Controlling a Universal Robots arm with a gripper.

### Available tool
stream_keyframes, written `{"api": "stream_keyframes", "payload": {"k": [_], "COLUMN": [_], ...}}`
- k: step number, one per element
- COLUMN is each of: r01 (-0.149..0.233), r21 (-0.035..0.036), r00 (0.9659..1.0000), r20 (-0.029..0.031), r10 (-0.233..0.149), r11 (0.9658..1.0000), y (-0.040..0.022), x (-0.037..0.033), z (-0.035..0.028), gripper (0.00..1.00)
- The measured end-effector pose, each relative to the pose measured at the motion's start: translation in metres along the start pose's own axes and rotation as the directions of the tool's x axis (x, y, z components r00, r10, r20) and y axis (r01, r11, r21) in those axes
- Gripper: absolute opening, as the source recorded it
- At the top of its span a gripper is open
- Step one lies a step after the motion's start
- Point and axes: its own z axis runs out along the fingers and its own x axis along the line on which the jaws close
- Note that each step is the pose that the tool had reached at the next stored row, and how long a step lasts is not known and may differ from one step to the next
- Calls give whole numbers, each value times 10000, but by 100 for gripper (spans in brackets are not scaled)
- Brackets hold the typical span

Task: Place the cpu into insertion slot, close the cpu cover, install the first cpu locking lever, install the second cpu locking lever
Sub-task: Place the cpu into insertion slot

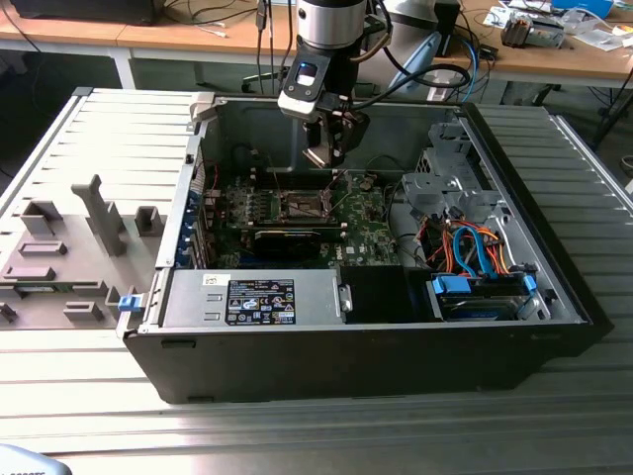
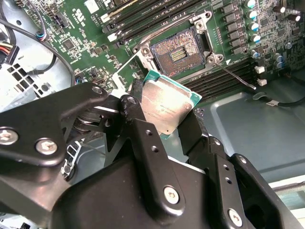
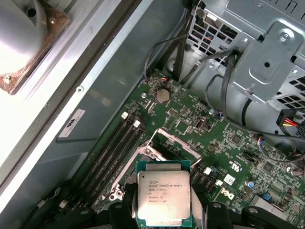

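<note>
One black two-fingered gripper is clamped on the small flat silver-faced square cpu, hanging above the open, metal-rimmed insertion slot of the green circuit board; lowered tilted or off-centre, the cpu could jam or damage the insertion slot.

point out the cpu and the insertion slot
cpu (image 3: 163, 196): first wrist view, middle of its silver face
insertion slot (image 2: 178, 53): second wrist view, its dark centre
</note>
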Motion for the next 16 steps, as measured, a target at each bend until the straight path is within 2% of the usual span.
{"api": "stream_keyframes", "payload": {"k": [16], "r01": [-133], "r21": [-2], "r00": [9999], "r20": [12], "r10": [133], "r11": [9999], "y": [0], "x": [0], "z": [0], "gripper": [54]}}
